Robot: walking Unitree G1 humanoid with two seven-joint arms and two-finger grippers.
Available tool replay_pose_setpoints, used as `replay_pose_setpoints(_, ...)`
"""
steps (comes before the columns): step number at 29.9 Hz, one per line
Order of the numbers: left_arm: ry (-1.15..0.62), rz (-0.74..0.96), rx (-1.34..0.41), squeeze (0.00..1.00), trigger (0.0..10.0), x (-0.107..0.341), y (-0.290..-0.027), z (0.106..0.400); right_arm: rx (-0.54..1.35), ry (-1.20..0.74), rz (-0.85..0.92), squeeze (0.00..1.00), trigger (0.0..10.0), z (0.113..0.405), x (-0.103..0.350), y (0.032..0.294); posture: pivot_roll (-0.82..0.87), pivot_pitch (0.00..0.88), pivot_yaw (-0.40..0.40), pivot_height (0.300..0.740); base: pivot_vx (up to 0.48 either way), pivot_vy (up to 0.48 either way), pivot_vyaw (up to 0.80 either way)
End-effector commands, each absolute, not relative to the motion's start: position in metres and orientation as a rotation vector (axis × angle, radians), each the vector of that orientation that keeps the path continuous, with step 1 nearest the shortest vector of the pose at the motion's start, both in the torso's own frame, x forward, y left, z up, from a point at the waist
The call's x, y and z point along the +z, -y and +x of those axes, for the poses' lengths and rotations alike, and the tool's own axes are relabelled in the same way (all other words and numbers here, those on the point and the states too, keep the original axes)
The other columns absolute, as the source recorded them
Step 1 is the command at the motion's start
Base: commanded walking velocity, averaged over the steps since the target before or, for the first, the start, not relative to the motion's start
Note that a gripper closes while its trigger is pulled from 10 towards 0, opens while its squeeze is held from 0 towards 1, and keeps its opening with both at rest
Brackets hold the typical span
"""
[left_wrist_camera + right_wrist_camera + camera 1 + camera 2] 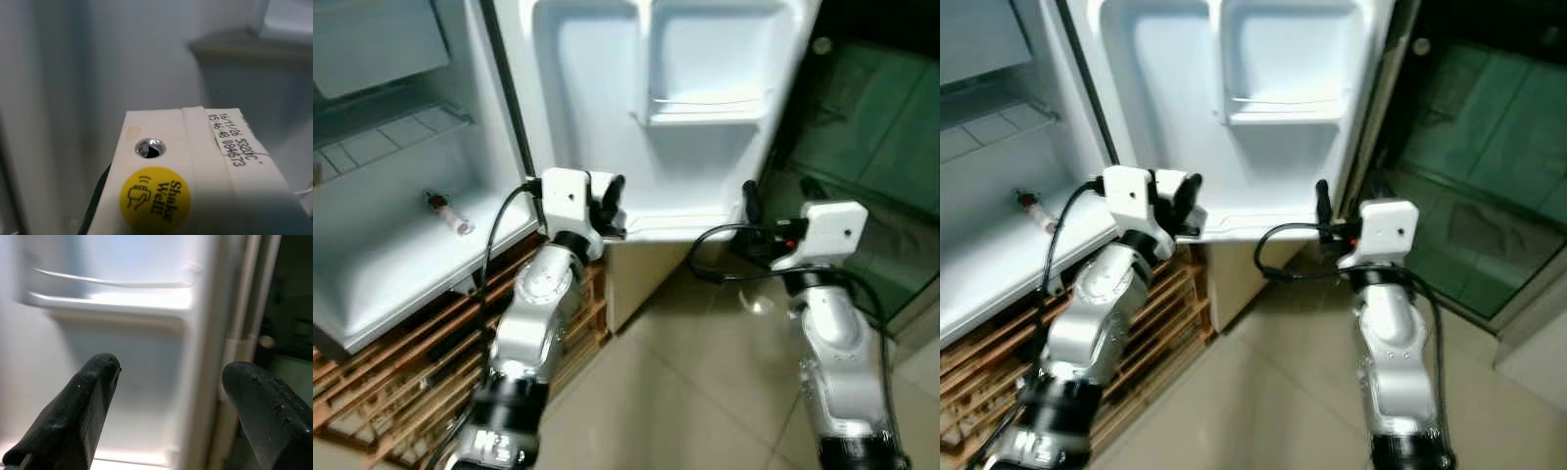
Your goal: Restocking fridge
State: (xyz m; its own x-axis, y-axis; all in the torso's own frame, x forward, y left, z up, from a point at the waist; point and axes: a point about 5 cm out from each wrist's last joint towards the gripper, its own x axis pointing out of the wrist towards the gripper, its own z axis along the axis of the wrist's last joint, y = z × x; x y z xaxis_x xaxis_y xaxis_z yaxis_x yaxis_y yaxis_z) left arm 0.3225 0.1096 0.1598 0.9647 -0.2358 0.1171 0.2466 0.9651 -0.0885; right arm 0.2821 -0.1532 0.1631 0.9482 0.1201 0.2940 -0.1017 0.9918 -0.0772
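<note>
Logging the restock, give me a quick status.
Left tool shut on white carton at open fridge door. Right tool open, empty, near door's edge. Nothing blocking door shelf.

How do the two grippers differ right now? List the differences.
The left gripper is shut on a white drink carton with a yellow "Shake Well" sticker; the right gripper is open and holds nothing.
The left gripper is at the fridge door's lower ledge; the right gripper is by the door's outer edge.
Both have black fingers and face the door.
</note>
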Motion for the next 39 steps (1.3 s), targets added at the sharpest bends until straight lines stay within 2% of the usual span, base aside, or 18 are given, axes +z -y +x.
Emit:
replay_pose_setpoints(1, 0.111, -0.098, -0.275, 0.0, 10.0, 0.163, -0.097, 0.323, 0.072, 0.29, -0.068, 0.0, 10.0, 0.278, 0.161, 0.166, -0.14, 0.0, 0.006, 0.74, 0.0, 0.0, 0.0)
replay_pose_setpoints(7, 0.137, -0.118, -0.299, 0.0, 10.0, 0.166, -0.096, 0.323, 0.054, 0.282, -0.07, 0.0, 10.0, 0.273, 0.159, 0.168, -0.14, 0.0, 0.006, 0.74, 0.049, 0.0, 0.0)
replay_pose_setpoints(20, 0.138, -0.133, -0.301, 0.0, 10.0, 0.167, -0.093, 0.324, 0.076, 0.274, -0.07, 0.0, 10.0, 0.273, 0.158, 0.165, -0.15, 0.0, 0.015, 0.74, 0.377, -0.291, 0.0)
replay_pose_setpoints(27, 0.13, -0.125, -0.248, 0.0, 10.0, 0.165, -0.1, 0.327, 0.096, 0.264, -0.067, 0.0, 10.0, 0.273, 0.157, 0.163, -0.15, 0.0, 0.015, 0.74, 0.436, 0.0, 0.0)
replay_pose_setpoints(39, 0.143, -0.111, -0.209, 0.0, 10.0, 0.175, -0.112, 0.335, 0.195, 0.211, -0.033, 0.0, 10.0, 0.266, 0.156, 0.158, -0.16, 0.012, 0.005, 0.74, 0.0, 0.0, 0.0)
